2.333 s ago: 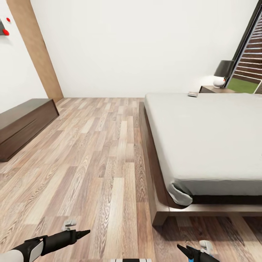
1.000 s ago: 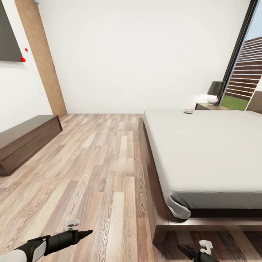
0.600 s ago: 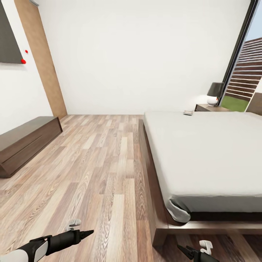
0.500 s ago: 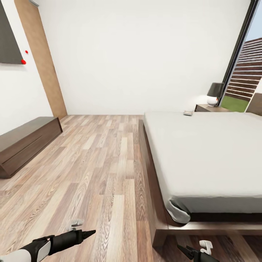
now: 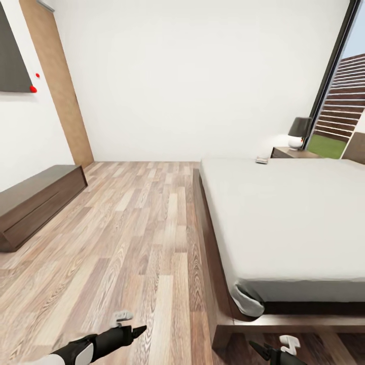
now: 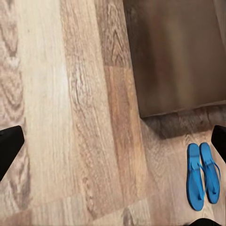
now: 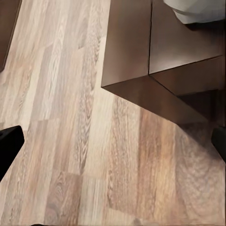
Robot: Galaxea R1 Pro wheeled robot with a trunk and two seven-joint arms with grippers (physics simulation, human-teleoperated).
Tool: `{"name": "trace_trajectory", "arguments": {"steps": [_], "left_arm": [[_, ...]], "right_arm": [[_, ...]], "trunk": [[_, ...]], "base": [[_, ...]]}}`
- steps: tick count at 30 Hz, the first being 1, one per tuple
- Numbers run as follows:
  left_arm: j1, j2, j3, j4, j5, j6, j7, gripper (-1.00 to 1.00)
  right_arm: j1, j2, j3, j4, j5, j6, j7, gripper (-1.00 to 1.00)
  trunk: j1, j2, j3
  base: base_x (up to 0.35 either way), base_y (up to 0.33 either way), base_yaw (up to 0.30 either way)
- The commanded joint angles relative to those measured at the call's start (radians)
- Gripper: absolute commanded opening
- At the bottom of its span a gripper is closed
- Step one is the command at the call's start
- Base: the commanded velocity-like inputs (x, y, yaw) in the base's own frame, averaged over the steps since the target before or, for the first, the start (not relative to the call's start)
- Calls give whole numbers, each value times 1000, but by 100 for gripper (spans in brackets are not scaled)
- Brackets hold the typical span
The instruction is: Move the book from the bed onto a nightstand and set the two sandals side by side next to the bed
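White walls and a wood-plank floor (image 5: 142,218) frame the head view, where the bed (image 5: 289,218) fills the right side, the book (image 5: 262,160) lies at its far corner, and a nightstand (image 5: 296,152) with a lamp (image 5: 299,133) stands just beyond. Low in that view the left gripper (image 5: 133,332) and right gripper (image 5: 261,349) hang over the floor. Both wrist views show the fingertips spread wide with nothing between them; the left wrist view also finds the two sandals (image 6: 202,175) lying side by side on the planks near a dark wooden corner, and the right wrist view shows the bed frame's corner (image 7: 155,75).

White walls (image 5: 203,76), wood-plank floor (image 5: 126,228), long low dark bench (image 5: 35,203), tall window (image 5: 344,101) onto lawn.
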Motion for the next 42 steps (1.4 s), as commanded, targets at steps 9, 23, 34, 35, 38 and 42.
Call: {"name": "trace_trajectory", "arguments": {"steps": [9, 23, 34, 35, 38, 42], "left_arm": [[18, -21, -8, 0, 6, -24, 25, 100], [24, -21, -8, 0, 7, -24, 28, 100], [25, -22, -8, 0, 6, -24, 28, 100], [25, -22, -8, 0, 6, -24, 28, 100], [25, -23, -8, 0, 6, -24, 28, 100], [25, -26, -9, 0, 6, -24, 29, 100]], "right_arm": [[-1, 0, 5, 1, -9, -2, -78, 100], [-1, 0, 5, 1, -9, -2, -80, 100], [-1, 0, 5, 2, -9, -2, -80, 100], [-1, 1, 5, 2, -9, -2, -80, 100], [-1, 1, 5, 2, -9, -2, -80, 100], [-1, 1, 6, 3, -8, -2, -80, 100]], "trunk": [[-35, 63, 27], [-88, 161, 71], [-131, 238, 106], [-134, 245, 109], [-146, 266, 118], [-161, 294, 131]], "base": [[0, 0, 0], [0, 0, 0], [0, 0, 0], [0, 0, 0], [0, 0, 0], [0, 0, 0]]}}
